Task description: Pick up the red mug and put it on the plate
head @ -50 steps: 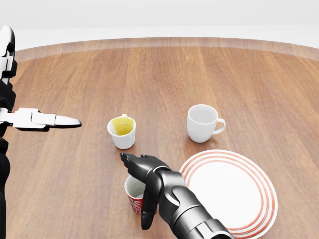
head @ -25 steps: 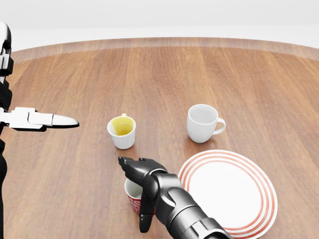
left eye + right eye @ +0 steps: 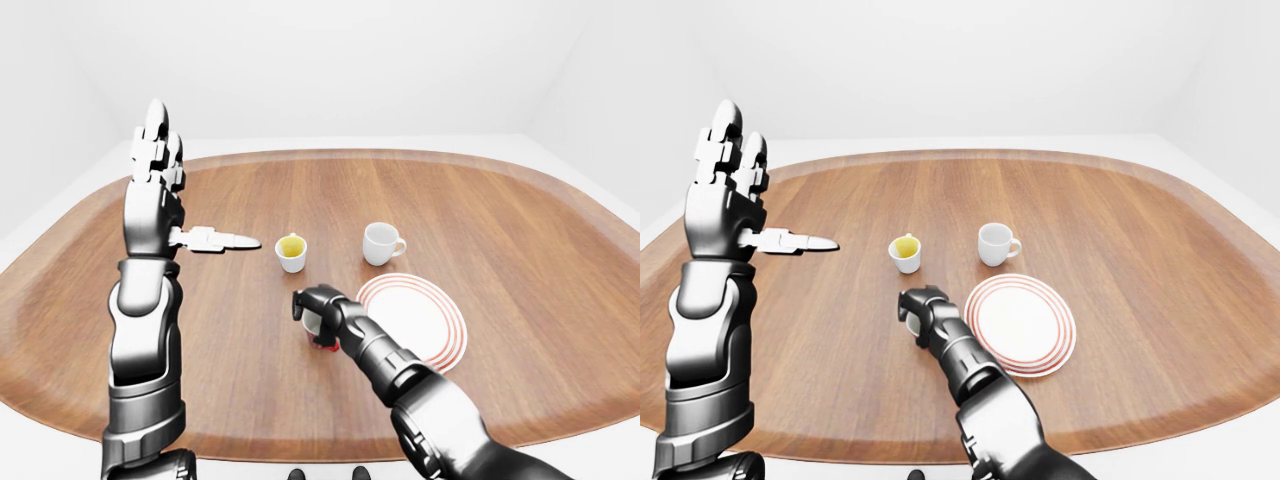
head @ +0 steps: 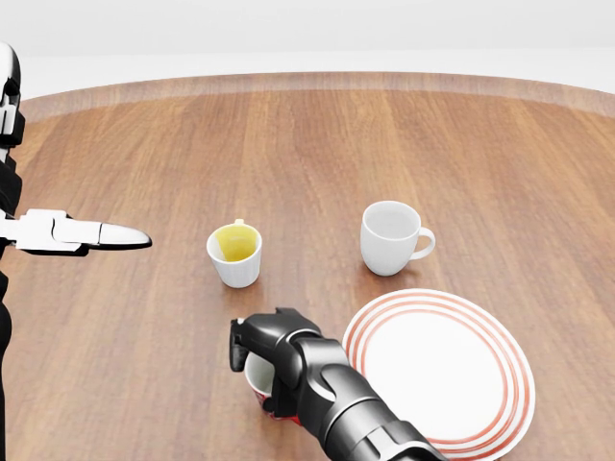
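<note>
The red mug (image 4: 257,376), white inside, stands on the wooden table (image 4: 317,144) just left of the plate (image 4: 514,357), low in the head view. My right hand (image 4: 252,357) reaches in from the bottom edge, and its dark fingers are curled round the mug's rim and side, hiding most of it. The plate is white with red rings and has nothing on it. My left hand (image 3: 185,205) is held up high at the left of the left-eye view, fingers spread upward and thumb pointing right, holding nothing.
A small white cup with a yellow inside (image 4: 235,254) stands above the red mug. A white mug (image 4: 389,237) with its handle to the right sits just above the plate. The table's curved edge (image 3: 300,440) runs along the far side, beyond my hands.
My right hand's fingers, stretched out over the red mug before, have curled shut round it. The mug stays on the table. The left hand has hardly moved.
</note>
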### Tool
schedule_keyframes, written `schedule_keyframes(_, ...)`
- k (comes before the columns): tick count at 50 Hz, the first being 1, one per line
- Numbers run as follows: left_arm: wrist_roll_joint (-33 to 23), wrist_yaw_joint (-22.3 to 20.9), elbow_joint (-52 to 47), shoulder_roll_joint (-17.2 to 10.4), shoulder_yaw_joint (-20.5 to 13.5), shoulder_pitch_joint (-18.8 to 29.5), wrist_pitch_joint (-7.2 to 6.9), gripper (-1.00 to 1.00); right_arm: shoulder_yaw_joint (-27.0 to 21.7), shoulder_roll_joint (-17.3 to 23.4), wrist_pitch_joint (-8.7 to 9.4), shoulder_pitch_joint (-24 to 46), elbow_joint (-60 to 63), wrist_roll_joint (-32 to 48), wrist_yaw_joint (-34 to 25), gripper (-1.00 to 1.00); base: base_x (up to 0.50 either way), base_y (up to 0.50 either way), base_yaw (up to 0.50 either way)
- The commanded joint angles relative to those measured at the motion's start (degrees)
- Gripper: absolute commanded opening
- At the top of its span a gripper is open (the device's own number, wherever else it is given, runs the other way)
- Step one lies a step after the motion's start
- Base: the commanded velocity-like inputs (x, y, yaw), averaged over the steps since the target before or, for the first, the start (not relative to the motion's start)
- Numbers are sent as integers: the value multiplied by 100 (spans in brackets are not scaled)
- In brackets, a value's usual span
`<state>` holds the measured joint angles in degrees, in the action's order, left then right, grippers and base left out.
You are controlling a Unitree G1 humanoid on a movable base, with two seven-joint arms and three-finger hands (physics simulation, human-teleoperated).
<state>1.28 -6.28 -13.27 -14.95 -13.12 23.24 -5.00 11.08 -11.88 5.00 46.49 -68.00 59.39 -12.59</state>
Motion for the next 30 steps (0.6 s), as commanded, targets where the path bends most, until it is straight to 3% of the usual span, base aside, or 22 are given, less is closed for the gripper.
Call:
schedule_keyframes(1,1,-7,-40,2,-2,-11,0,100,-19,0,0,-40,-27,16,21,-100,0,0,0)
schedule_keyframes(12,0,-14,-87,14,-6,-49,0,100,-40,38,0,-32,-20,-3,20,-100,0,0,0)
schedule_keyframes(30,-17,-12,-125,32,10,-47,0,100,-70,270,0,23,1063,37,-652,-100,0,0,0)
